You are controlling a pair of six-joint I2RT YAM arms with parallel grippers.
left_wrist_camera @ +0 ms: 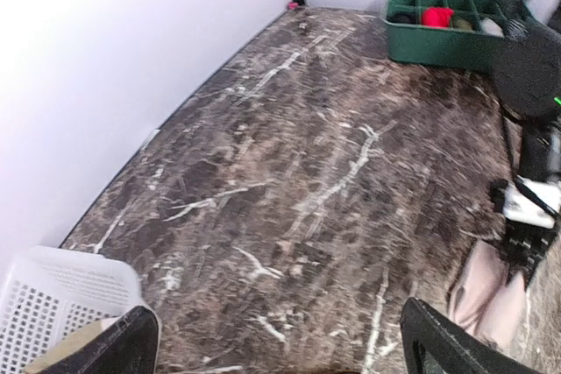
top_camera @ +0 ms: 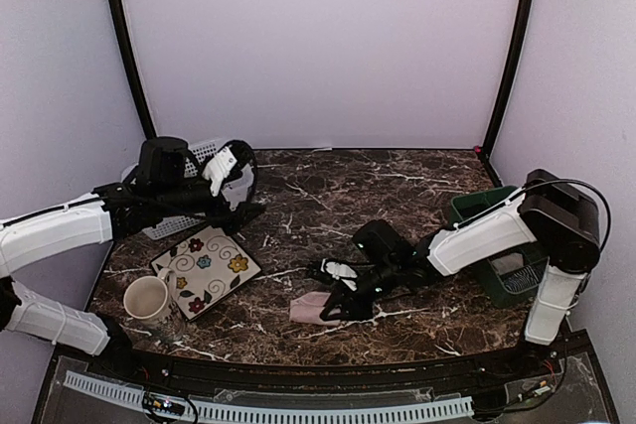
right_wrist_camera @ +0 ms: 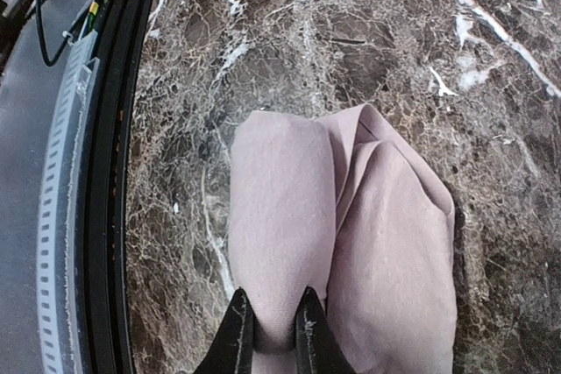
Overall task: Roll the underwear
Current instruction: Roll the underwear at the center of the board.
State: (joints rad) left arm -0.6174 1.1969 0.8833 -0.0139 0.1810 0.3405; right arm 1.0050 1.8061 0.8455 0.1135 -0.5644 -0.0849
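Right gripper (right_wrist_camera: 272, 308) pinching the pink underwear (right_wrist_camera: 351, 234) — left gripper (left_wrist_camera: 279, 326) spread wide.
We see the right fingers pressed nearly together on the near end of one fold of the cloth. The rest of the garment lies bunched in two long folds straight ahead of the fingertips, on the marble table (top_camera: 328, 196) by its front edge. The left gripper hangs over the table holding nothing, well apart from the underwear, which shows off past its right finger. The white basket (left_wrist_camera: 53, 304) is just beside its left finger. The green tray (left_wrist_camera: 438, 41) with a red roll (left_wrist_camera: 436, 17) is far ahead of the left gripper — back beside the right arm. A flowered plate (top_camera: 206, 270) and a cup (top_camera: 147, 297) sit nearer the front edge than the left gripper.
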